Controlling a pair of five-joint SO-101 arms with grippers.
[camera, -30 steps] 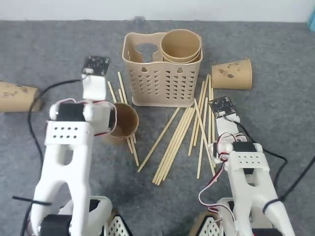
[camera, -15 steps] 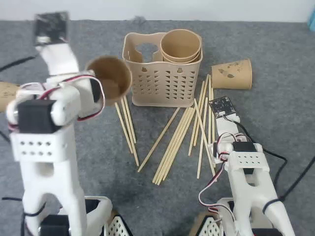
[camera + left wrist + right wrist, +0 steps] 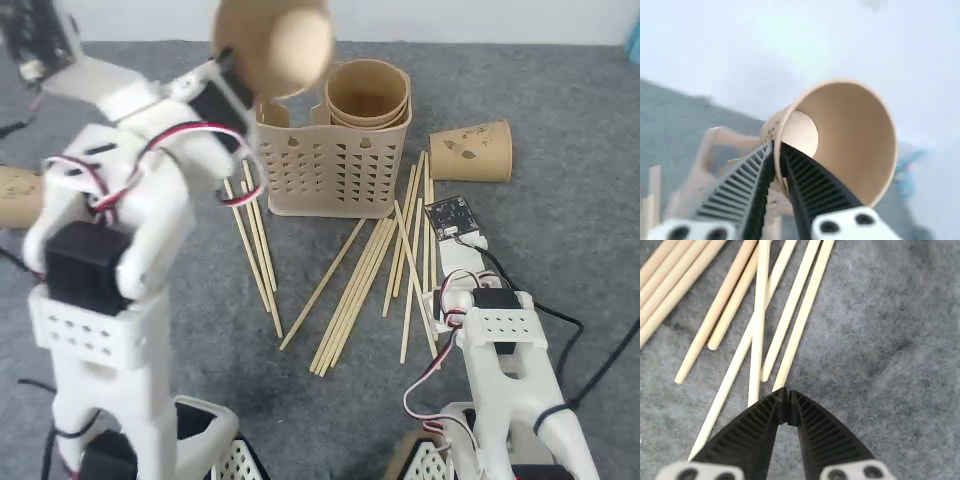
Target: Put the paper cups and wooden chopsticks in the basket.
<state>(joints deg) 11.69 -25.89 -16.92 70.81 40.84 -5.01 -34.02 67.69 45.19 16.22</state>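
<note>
1. The left gripper [image 3: 776, 148] is clenched on the wall of a brown paper cup [image 3: 840, 140]. One finger sits inside the rim and the other outside, and the cup's mouth faces the wrist camera so its pale bottom shows.
2. From the high view the held cup [image 3: 275, 42] is a blur, lifted clear of the table over the far left corner of the beige slotted plastic basket [image 3: 325, 175]. It covers part of that rim, so the compartment under the gripper is hard to make out.
3. Under the left gripper's fingers the basket is only a pale smear [image 3: 715, 150].
4. A stack of nested paper cups [image 3: 368, 92] stands in the basket's other compartment, just beside the held cup.
5. The right gripper [image 3: 787, 396] has its jaws pressed together on nothing, tips low over the mat. The ends of several wooden chopsticks [image 3: 765, 315] lie just ahead of those tips, and most run out of frame.
6. A cup on its side [image 3: 472, 151] lies beyond the right arm, apart from the basket. Another lying cup [image 3: 18, 197] is cut by the frame edge and partly behind the left arm.
7. The surface is a grey fuzzy mat [image 3: 580, 120] that meets a white wall [image 3: 480, 18] behind the basket. A blue object [image 3: 634, 40] is cut off at the corner — too little to identify.
</note>
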